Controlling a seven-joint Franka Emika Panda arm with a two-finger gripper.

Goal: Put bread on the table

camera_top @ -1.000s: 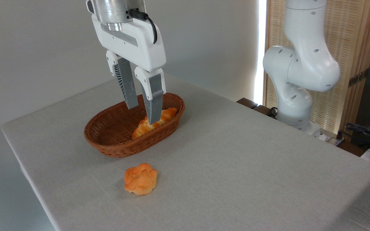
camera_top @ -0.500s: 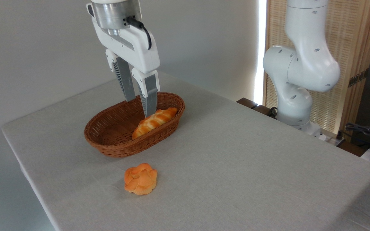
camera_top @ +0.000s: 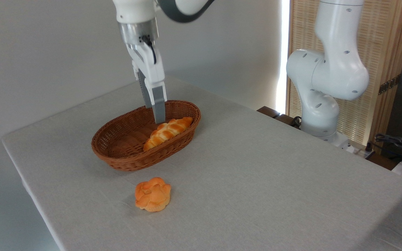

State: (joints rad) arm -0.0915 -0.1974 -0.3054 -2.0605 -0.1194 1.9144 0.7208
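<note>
Nothing is moved yet: the bread [camera_top: 168, 132] is lying in the basket [camera_top: 117, 158], off the desk [camera_top: 257, 174], while the pincer [camera_top: 158, 120], edge-on with unreadable finger spacing, is hovering just above it.

- The bread [camera_top: 167, 132], an elongated braided loaf, golden-orange with paler seams, is laid slantwise inside a wicker basket [camera_top: 117, 158], against its right wall.
- The table [camera_top: 274, 181], draped in light grey cloth, is seen carrying the basket near its far-left corner.
</note>
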